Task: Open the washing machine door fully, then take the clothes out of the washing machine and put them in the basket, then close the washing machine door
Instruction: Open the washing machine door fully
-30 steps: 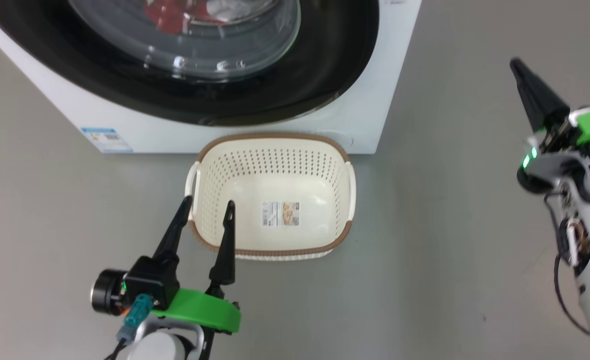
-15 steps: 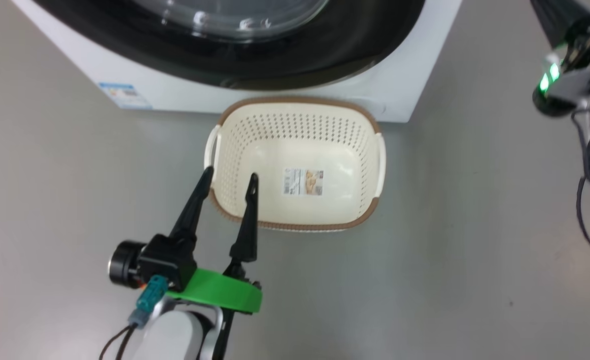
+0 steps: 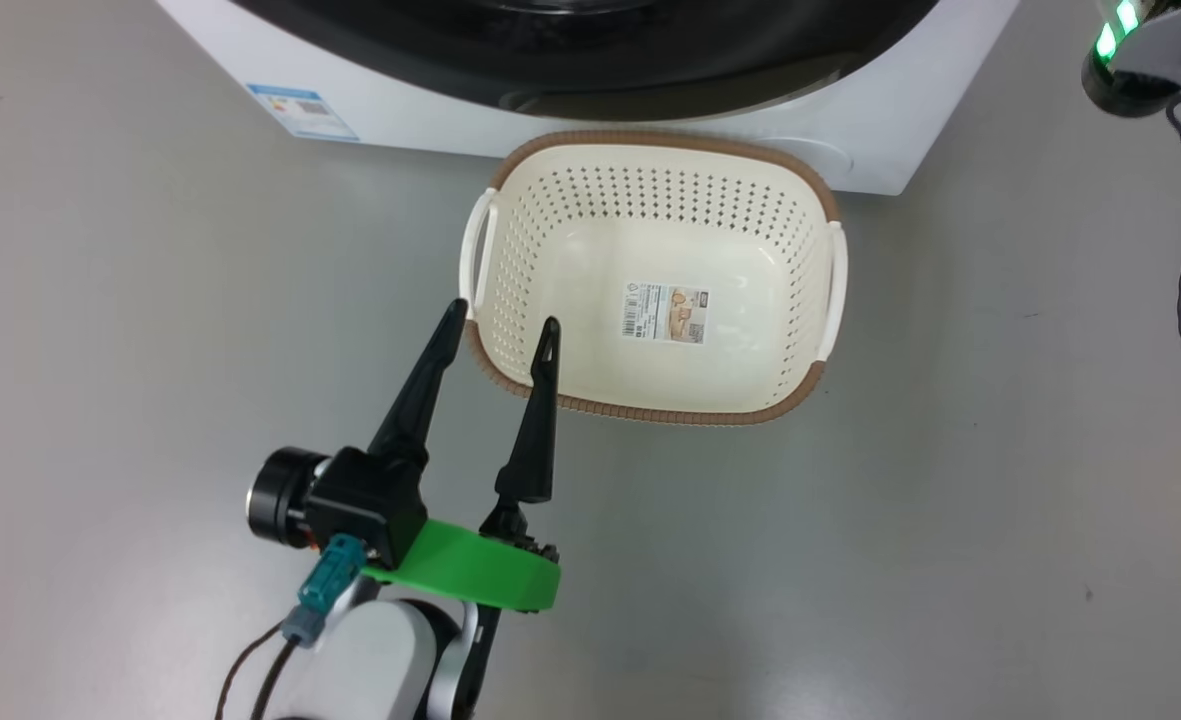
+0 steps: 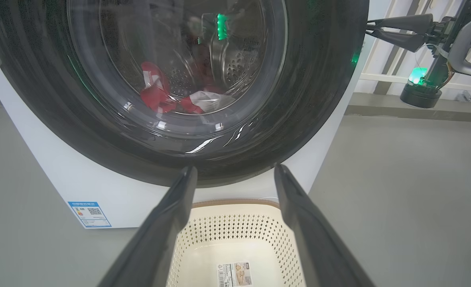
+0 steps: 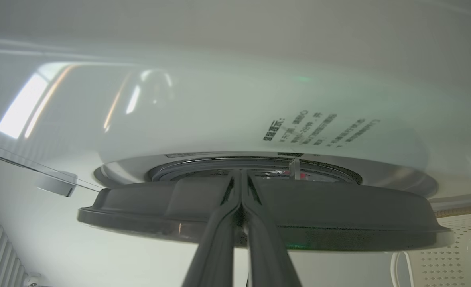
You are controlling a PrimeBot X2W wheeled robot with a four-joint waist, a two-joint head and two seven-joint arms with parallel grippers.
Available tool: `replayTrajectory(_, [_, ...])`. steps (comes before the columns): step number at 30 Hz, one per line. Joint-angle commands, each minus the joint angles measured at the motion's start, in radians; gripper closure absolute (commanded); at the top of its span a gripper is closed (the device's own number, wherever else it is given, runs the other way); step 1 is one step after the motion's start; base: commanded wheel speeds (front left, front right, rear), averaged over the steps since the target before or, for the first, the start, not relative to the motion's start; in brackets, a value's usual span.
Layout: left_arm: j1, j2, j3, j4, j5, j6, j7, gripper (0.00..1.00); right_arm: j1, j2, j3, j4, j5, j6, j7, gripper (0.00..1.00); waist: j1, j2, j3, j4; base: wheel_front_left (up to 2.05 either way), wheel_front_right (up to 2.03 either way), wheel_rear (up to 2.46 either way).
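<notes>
Progress is only beginning: we are finding the washing machine door (image 4: 79,131) not yet swung wide, clothes (image 4: 155,93) lying behind it, basket (image 3: 570,215) sitting empty at its 6 o'clock, left tool (image 3: 502,315) spread, right tool (image 5: 241,174) pinched together.

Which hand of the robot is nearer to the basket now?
Left. The left hand hovers open at the near left corner of the basket; the right hand is shut, high up beside the rim of the washing machine door, away from it.
</notes>
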Motion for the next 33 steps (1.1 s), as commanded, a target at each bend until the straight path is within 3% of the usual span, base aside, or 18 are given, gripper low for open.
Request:
replayTrajectory(1, [-0.023, 0.012, 0.022, -0.031, -0.011, 0.011, -0.008, 0.00, -0.031, 0.017, 0.005, -0.020, -0.006, 0.001, 0.005, 1.00, -0.0001, 0.0000, 0.014, 0.016, 0.00, 0.00, 0.00])
replayTrajectory(18, [-0.036, 0.012, -0.011, -0.045, -0.032, 0.029, -0.008, 0.00, -0.086, 0.020, 0.004, 0.049, 0.003, 0.001, 0.066, 1.00, -0.0001, 0.0000, 0.036, 0.049, 0.00, 0.00, 0.00])
replayTrajectory(33, [-0.031, 0.012, -0.006, -0.017, -0.028, 0.027, -0.008, 0.00, -0.027, 0.018, -0.010, 0.038, 0.050, 0.001, 0.219, 1.00, -0.0001, 0.0000, 0.002, 0.029, 0.00, 0.00, 0.00])
